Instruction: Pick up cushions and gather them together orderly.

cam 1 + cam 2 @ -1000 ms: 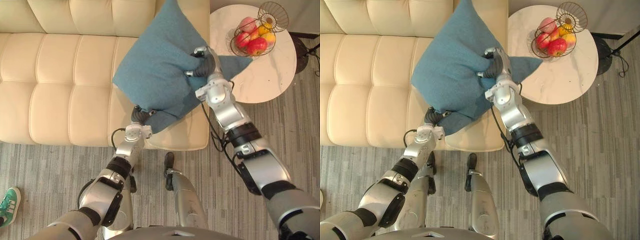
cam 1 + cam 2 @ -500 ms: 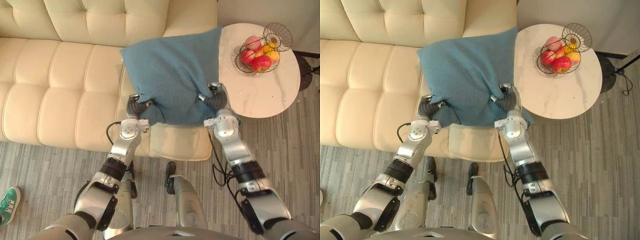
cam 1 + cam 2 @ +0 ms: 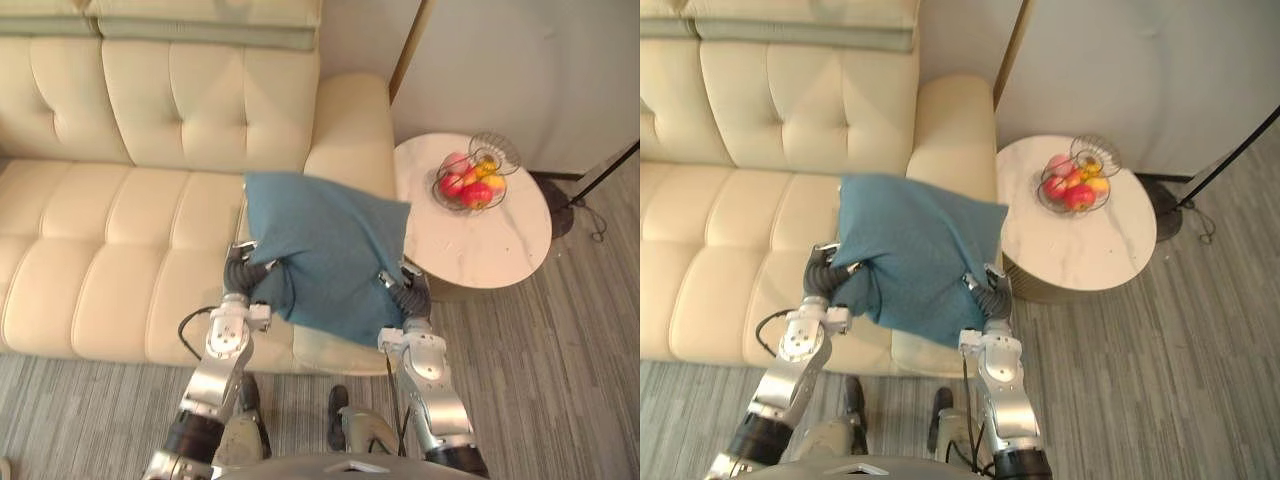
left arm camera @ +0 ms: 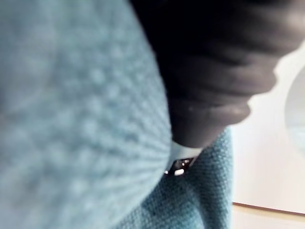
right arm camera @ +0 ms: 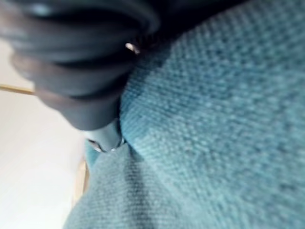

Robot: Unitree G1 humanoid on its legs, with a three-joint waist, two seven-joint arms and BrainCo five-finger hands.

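The right hand (image 3: 411,298) has its thumb tip on the front of the cushion (image 3: 325,250) and its fingers behind the cloth, pinching the lower corner nearest the sofa's (image 3: 130,250) right arm. From close up at that wrist, the dark cover is pressed hard against the blue weave, with only a bit of silver showing where it meets the cloth.

The left hand (image 3: 238,275) grips the cushion's other lower corner. The cloth bunches into a fold around it, with the thumb in front and the fingers buried behind, so it too is closed on the fabric. I can't make out how the hidden fingers lie.

Between the two hands the blue cushion hangs spread out, tilted, over the right end of the sofa's seat and just in front of the armrest. Its top edge is toward the sofa's back and its lower edge stops just short of the seat's front edge.

A pale green strip (image 3: 200,30) runs along the top of the sofa's back.

A round white table (image 3: 490,240) stands just beside the sofa's right arm. On it is a wire basket (image 3: 495,152) of fruit (image 3: 465,187), on the side toward the wall.
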